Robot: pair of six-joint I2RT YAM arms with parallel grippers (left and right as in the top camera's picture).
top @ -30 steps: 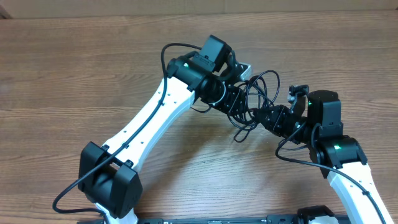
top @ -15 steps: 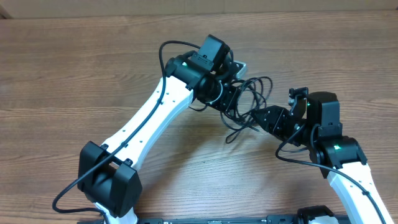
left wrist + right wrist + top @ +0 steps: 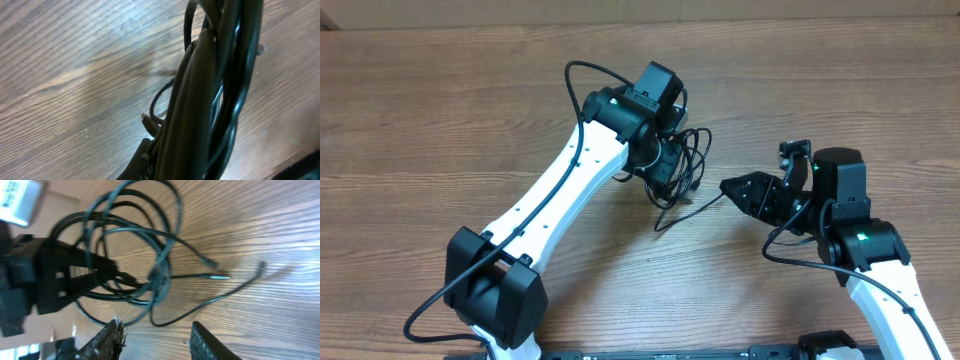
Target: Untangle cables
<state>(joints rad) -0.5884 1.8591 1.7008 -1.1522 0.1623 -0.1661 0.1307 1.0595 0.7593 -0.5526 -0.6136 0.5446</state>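
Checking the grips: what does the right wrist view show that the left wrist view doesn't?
Right wrist only: the left gripper from outside, shut on the cables; their full loops; the right gripper open and empty. Left wrist only: a blurred close-up of bunched strands. Both: the cables and the wooden table.

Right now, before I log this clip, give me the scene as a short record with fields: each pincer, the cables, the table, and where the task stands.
left pincer: shut on the cables, with the bundle bunched against it
right pincer: open, nothing between its fingers, apart from the loops
cables: thin black cords in overlapping loops, tangled; several loose plug ends stick out from the loops
table: wood-grain surface under both arms
task state: cables not yet untangled
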